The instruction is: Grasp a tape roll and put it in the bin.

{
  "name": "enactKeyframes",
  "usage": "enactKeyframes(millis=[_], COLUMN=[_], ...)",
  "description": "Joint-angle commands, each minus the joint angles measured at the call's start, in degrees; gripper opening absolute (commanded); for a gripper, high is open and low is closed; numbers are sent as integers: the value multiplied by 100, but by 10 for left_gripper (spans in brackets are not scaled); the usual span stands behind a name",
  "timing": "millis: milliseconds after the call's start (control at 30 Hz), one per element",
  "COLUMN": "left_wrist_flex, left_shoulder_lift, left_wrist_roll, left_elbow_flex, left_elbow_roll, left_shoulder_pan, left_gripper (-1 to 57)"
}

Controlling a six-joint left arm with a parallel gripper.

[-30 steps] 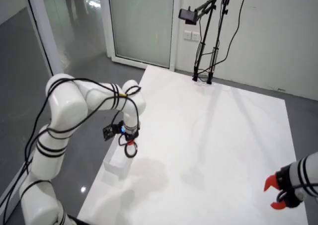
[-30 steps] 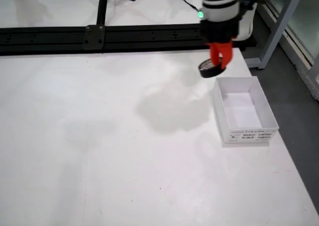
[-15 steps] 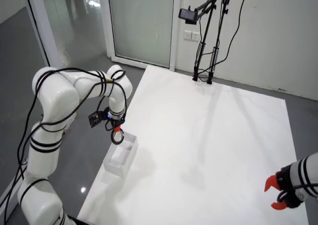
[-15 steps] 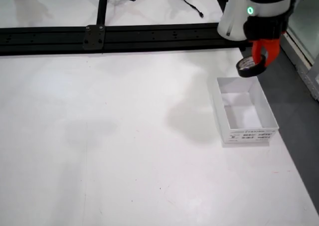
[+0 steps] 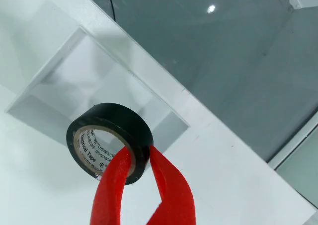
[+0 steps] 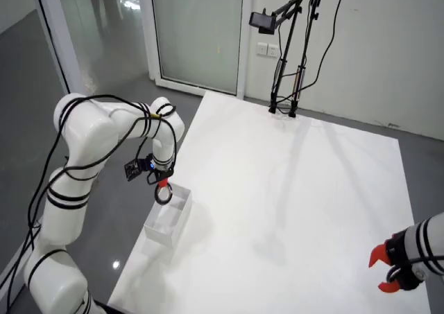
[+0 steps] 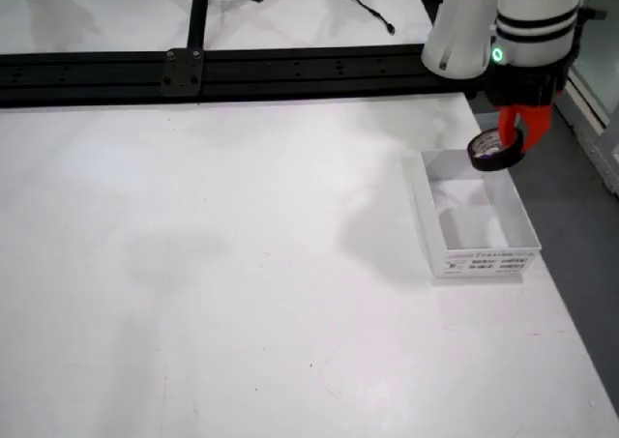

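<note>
While its red fingers [image 5: 169, 185] clamp one wall of a black tape roll [image 5: 110, 141], the tool [image 7: 513, 133] hangs above the open white bin [image 7: 476, 254].

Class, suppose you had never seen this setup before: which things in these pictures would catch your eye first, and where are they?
The bright red gripper stands out: in the view that rides on it, its fingers pinch the wall of a black tape roll, one inside the core and one outside. Just beyond the roll lies the open white bin, which sits near the right edge of the white table in the view across the table.
</note>
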Motion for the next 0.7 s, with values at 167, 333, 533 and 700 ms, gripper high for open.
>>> enactKeyframes(millis=[167, 333, 533, 700], left_wrist_flex=[-625, -669, -651, -687], left_shoulder_lift=[528, 643, 651, 651], left_wrist_roll=[-151, -195, -203, -203], left_elbow_flex=[21, 21, 21, 21], left_elbow_roll=[40, 32, 40, 49], left_shoulder_pan=[-169, -256, -274, -274], left_gripper=[-8, -8, 82, 168])
